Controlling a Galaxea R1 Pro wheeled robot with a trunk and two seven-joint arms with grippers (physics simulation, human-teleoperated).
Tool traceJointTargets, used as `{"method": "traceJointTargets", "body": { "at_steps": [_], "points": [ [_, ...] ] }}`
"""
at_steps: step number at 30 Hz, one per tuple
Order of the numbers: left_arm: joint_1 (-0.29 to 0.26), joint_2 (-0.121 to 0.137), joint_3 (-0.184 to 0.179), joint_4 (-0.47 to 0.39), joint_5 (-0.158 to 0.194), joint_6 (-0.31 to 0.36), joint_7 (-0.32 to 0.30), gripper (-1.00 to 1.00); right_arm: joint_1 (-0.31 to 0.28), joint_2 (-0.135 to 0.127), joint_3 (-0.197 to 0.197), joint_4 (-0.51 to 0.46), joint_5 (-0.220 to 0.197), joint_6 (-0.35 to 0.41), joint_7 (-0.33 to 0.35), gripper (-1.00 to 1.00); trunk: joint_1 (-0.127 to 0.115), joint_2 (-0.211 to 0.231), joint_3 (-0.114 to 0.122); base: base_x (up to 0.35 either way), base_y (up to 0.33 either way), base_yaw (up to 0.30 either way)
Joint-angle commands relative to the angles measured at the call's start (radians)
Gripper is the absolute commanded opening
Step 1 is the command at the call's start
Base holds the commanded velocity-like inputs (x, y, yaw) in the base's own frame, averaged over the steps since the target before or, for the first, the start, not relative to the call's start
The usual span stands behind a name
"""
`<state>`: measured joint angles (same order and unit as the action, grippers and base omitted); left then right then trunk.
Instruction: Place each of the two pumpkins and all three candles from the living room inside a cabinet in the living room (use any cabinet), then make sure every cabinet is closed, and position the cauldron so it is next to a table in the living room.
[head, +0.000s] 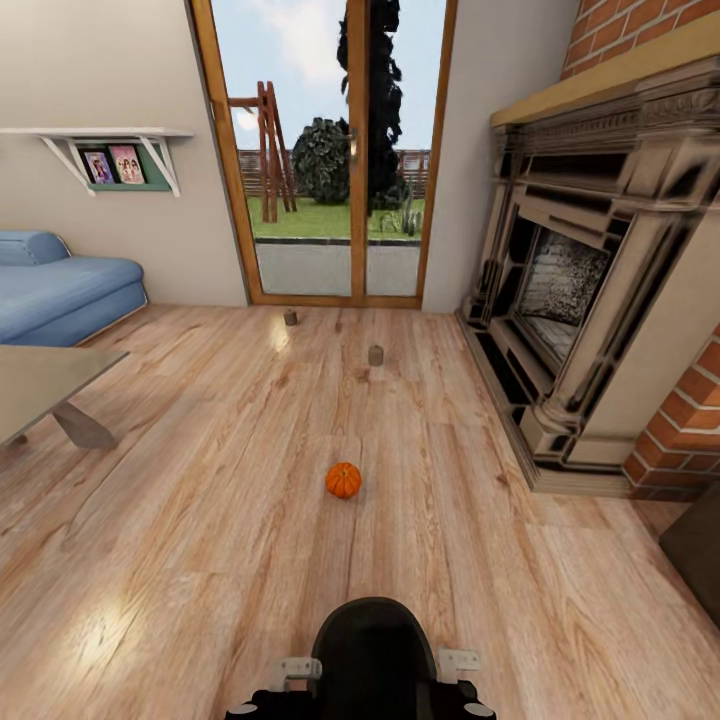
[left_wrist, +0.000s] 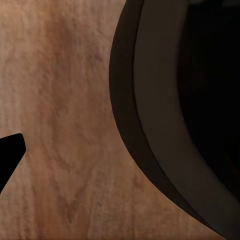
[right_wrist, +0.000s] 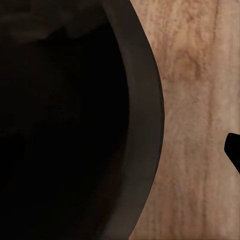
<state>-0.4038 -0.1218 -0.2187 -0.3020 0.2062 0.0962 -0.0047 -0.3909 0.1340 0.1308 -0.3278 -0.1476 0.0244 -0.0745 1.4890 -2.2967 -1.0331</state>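
Facing floor (head: 200, 520): I see glossy wood planks;
pumpkin (head: 343, 480): round, ribbed, orange;
candles (head: 376, 355) (head: 290, 317): stubby grey-brown cylinders;
hands: I cannot tell their state.

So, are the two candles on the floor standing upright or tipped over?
Both look upright: the nearer candle and the farther candle by the glass door show as short vertical stubs on the wood floor, though they are small.
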Motion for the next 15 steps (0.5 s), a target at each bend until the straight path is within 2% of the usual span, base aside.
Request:
{"method": "traceJointTargets", "body": {
  "at_steps": [1, 7, 13, 15],
  "points": [
    [0.000, 0.001, -0.005, -0.002, 0.010, 0.005, 0.000, 1.00, 0.000, -0.001, 0.008, -0.001, -0.010, 0.003, -0.008, 1.00, 0.000, 0.000, -0.001, 0.000, 0.000, 0.000],
    [0.000, 0.001, -0.005, -0.002, 0.010, 0.005, 0.000, 1.00, 0.000, -0.001, 0.004, 0.000, -0.012, 0.005, -0.010, 1.00, 0.000, 0.000, -0.001, 0.000, 0.000, 0.000],
    [0.000, 0.001, -0.005, -0.002, 0.011, 0.005, 0.000, 1.00, 0.000, -0.001, 0.004, 0.000, -0.012, 0.006, -0.012, 1.00, 0.023, -0.042, -0.020, 0.000, 0.000, 0.000],
    [0.000, 0.001, -0.005, -0.002, 0.011, 0.005, 0.000, 1.00, 0.000, -0.001, 0.004, 0.000, -0.013, 0.006, -0.012, 1.00, 0.023, -0.042, -0.020, 0.000, 0.000, 0.000]
  ]
}}
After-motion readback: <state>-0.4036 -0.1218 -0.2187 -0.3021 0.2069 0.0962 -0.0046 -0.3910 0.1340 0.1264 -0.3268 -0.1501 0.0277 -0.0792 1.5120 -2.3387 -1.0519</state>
